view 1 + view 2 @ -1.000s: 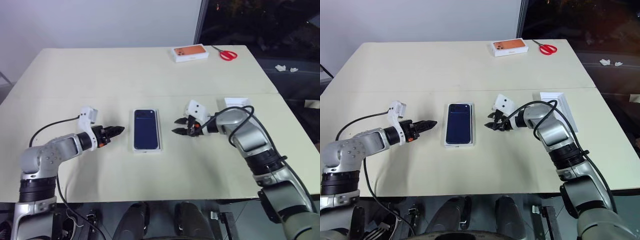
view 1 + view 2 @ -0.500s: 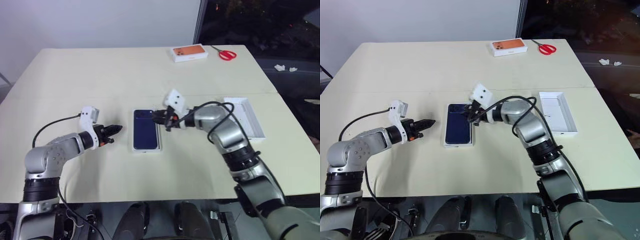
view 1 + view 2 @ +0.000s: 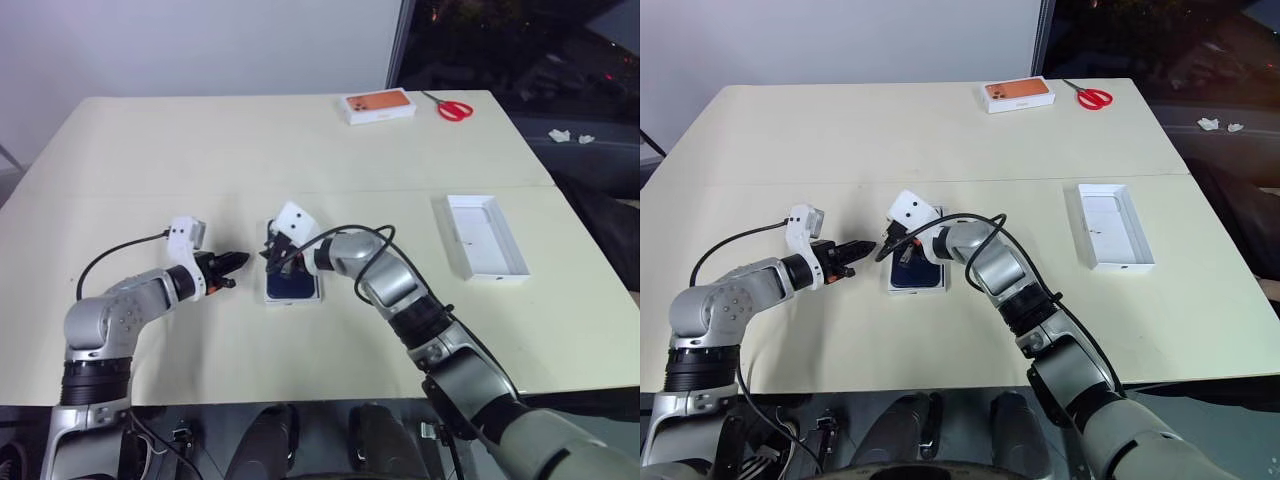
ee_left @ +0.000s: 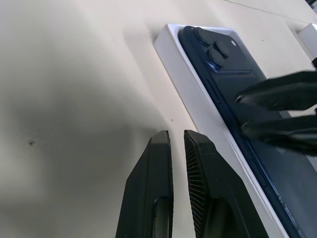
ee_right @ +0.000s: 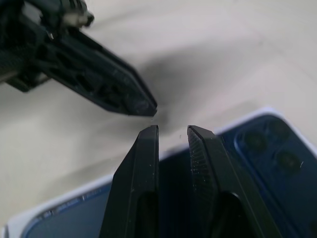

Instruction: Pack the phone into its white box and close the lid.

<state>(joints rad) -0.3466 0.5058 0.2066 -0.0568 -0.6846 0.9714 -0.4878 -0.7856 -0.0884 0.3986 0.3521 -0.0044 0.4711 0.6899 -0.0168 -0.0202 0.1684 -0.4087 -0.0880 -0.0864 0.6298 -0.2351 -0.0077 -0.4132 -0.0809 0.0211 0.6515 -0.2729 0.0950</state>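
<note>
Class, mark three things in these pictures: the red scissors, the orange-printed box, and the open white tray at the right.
red scissors [image 3: 455, 108], left eye view, on the red handles.
orange-printed box [image 3: 380, 104], left eye view, on its orange top.
white tray [image 3: 1112, 226], right eye view, on its inner floor.

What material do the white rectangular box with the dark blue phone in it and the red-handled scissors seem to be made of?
The white rectangular box with the dark blue phone in it looks like smooth matte cardboard: crisp straight edges, flat white rim. The dark blue phone shows a faint sheen. The red-handled scissors seem to have plastic handles, uniformly red; the blades are probably metal, but too small to tell.
</note>
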